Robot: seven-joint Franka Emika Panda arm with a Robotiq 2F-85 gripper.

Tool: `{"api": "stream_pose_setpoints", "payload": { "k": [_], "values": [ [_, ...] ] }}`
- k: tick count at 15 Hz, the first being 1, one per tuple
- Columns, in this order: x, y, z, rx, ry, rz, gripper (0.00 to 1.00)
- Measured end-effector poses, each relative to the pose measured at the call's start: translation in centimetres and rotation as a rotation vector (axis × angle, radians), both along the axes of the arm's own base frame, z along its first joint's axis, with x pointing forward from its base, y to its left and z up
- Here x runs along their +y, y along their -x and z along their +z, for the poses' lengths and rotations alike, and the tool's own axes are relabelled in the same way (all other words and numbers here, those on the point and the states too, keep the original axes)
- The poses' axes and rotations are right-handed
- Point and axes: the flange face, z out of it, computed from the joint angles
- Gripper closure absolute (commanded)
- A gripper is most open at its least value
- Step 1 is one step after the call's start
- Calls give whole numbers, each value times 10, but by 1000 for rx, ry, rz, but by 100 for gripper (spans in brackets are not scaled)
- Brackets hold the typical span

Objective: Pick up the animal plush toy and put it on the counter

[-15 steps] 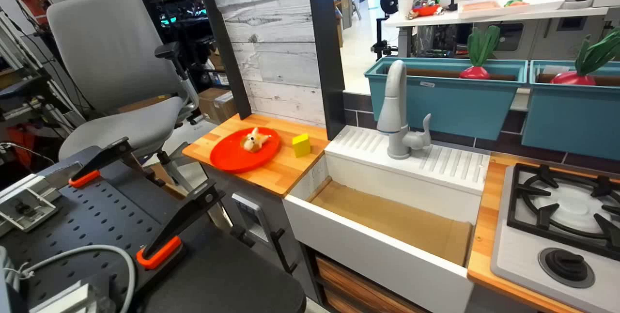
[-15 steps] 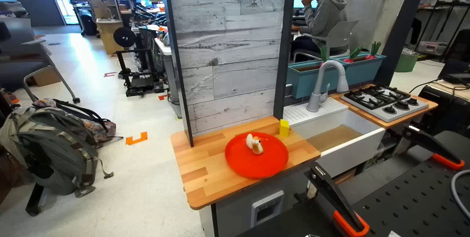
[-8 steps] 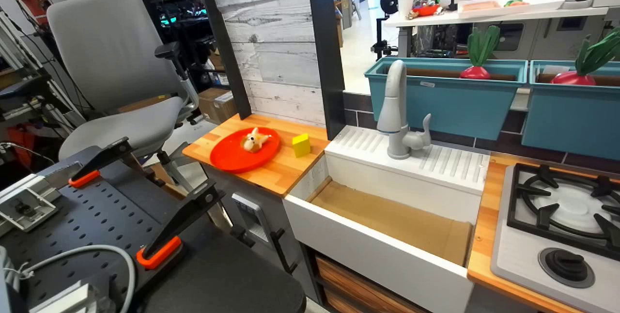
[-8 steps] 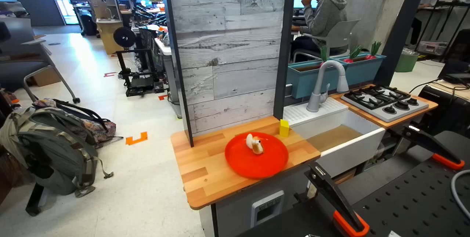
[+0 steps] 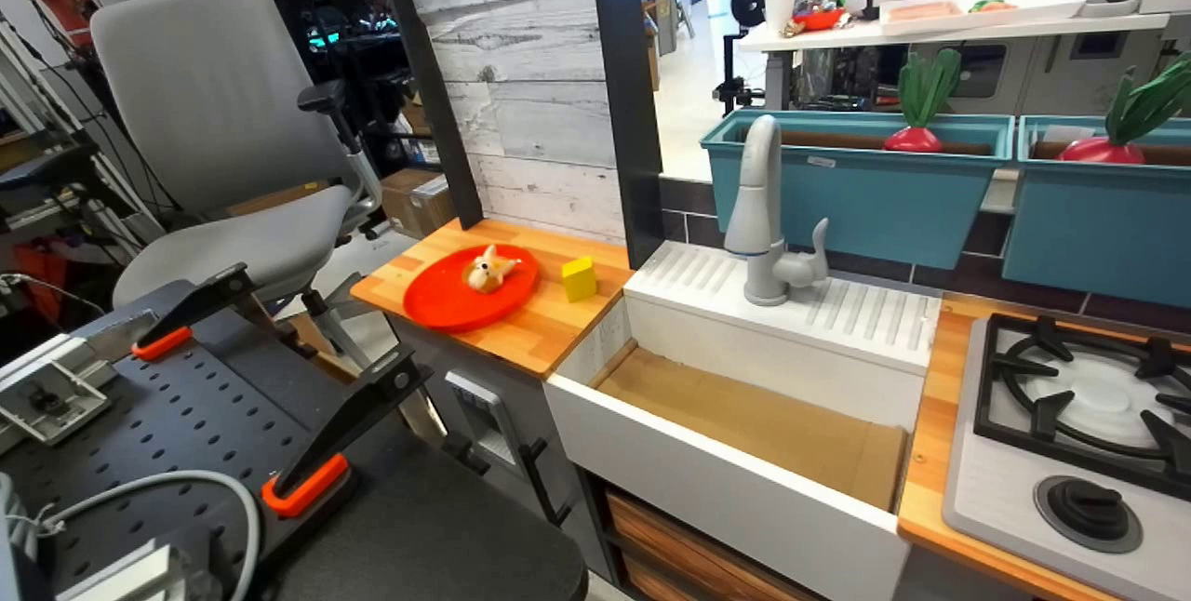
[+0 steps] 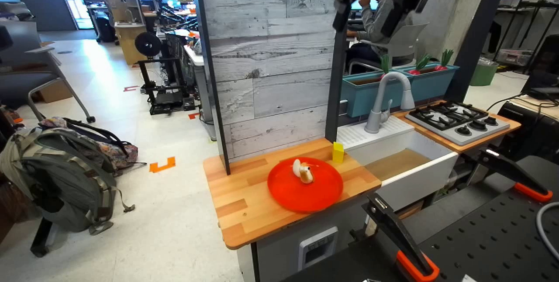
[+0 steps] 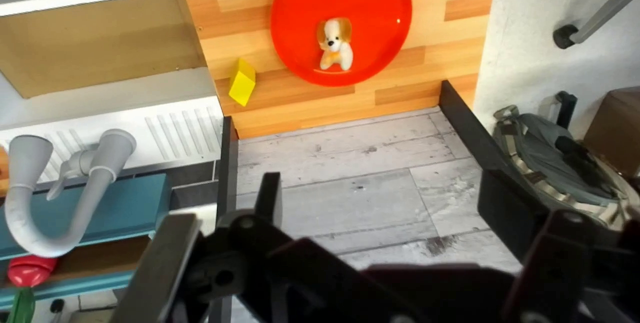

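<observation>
Cream and tan, the animal plush toy (image 7: 336, 45) lies within the round red plate (image 7: 377, 8), off its middle on the side toward the grey plank panel (image 7: 360, 198); the plate rests on the counter (image 7: 295, 100). I judge the task to be at its start: the toy has to come off the plate and onto bare wood.

The gripper (image 7: 389, 205) has its two fingers (image 7: 507, 213) spread wide, with nothing held between them. In an exterior view it hangs high, across the top of the dark post (image 6: 335, 98), well apart from everything on the counter. The toy is below it; in the wrist view it shows past the fingertips, a little left of midway between them.

What the coming move turns on is the line of the fingers against the long axis of the toy. Head to feet, the toy runs roughly up and down the wrist view, feet toward the panel, while the fingers stand to either side. Closing along that line should pinch the narrower body, probably with little turning. The yellow block (image 7: 242, 83), on bare wood between plate and sink (image 5: 726, 494), looks clear of the way down.
</observation>
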Motion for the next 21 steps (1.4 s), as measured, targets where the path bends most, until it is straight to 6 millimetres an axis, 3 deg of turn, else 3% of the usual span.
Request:
{"api": "stream_pose_setpoints", "payload": {
  "k": [5, 9, 14, 20, 21],
  "values": [
    [-25, -41, -97, 96, 46, -33, 0],
    [-25, -81, -161, 154, 45, -45, 0],
    [-2, -119, -215, 189, 31, -25, 0],
    [24, -135, -273, 286, 35, 4, 0],
    [27, -135, -283, 301, 37, 8, 25]
  ]
}}
